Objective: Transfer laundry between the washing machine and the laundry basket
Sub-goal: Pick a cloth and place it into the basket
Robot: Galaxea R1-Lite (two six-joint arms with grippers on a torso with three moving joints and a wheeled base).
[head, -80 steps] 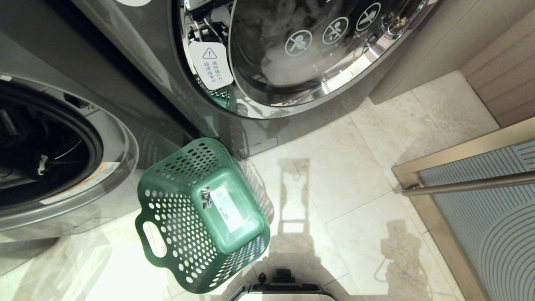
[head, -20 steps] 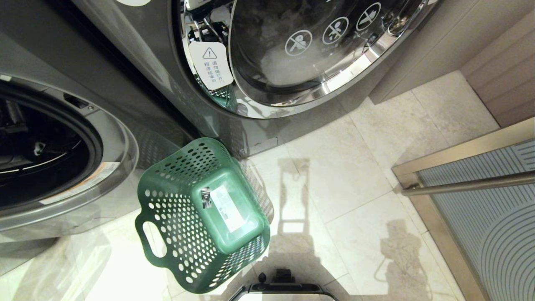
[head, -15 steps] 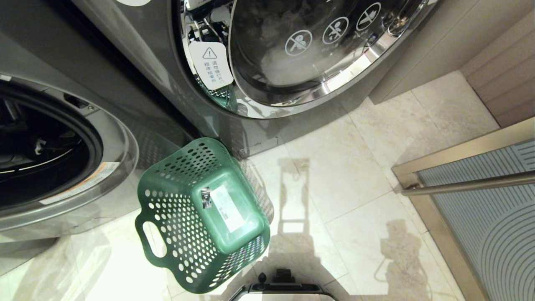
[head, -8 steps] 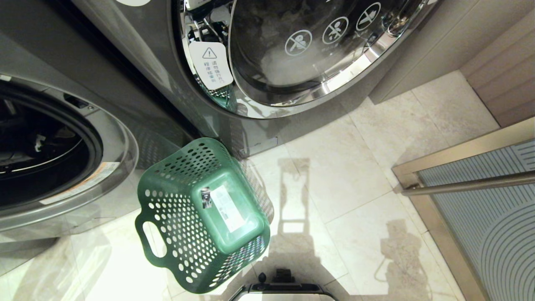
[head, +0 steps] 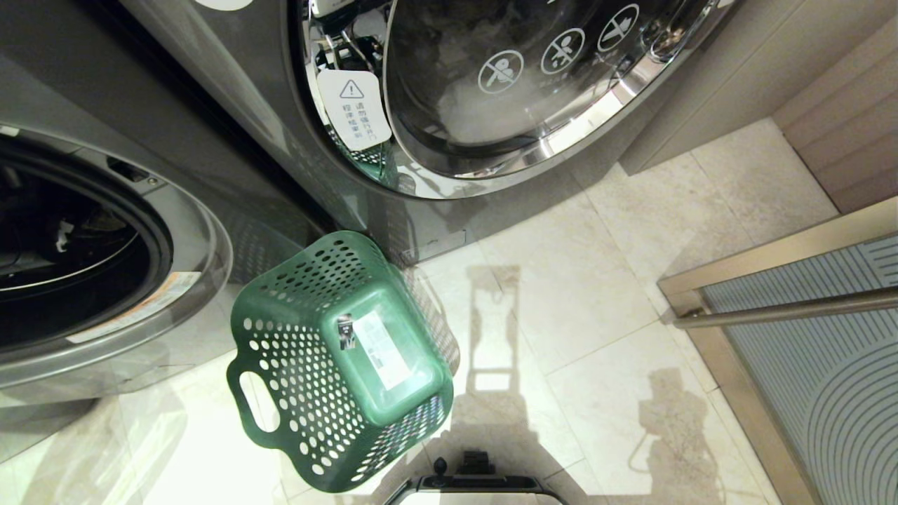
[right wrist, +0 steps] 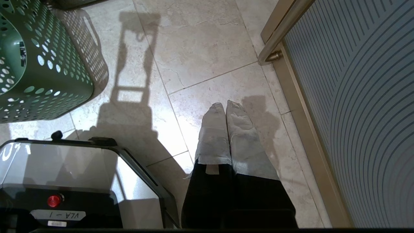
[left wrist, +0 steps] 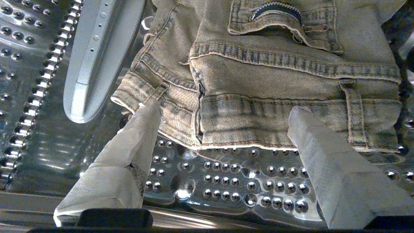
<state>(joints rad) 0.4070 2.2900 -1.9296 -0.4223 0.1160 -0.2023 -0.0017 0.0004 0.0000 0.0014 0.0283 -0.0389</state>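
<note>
While reaching: left gripper [left wrist: 223,113] gapes wide, empty, straddling the jeans' waistband.
Laundry: faded denim jeans [left wrist: 268,81] lying on the studded drum [left wrist: 226,181].
Technique: push deeper, pinch the doubled waistband.
Basket: green laundry basket [head: 295,351] empty on the floor.
Right gripper [right wrist: 225,108]: closed, idle.

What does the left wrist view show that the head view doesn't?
Only the left wrist view: the left claw, open, inside a studded steel drum, one fingertip at the edge of the laundry, faded denim lying on the drum wall, not gripped.

Only the head view: the empty laundry basket on the tiled floor, the washing machine with its chrome-rimmed glass door, and a second machine's open door at the left. Neither arm appears there.

Shared: nothing I can match with certainty; the drum's dark mouth shows in the head view, its contents do not.
</note>
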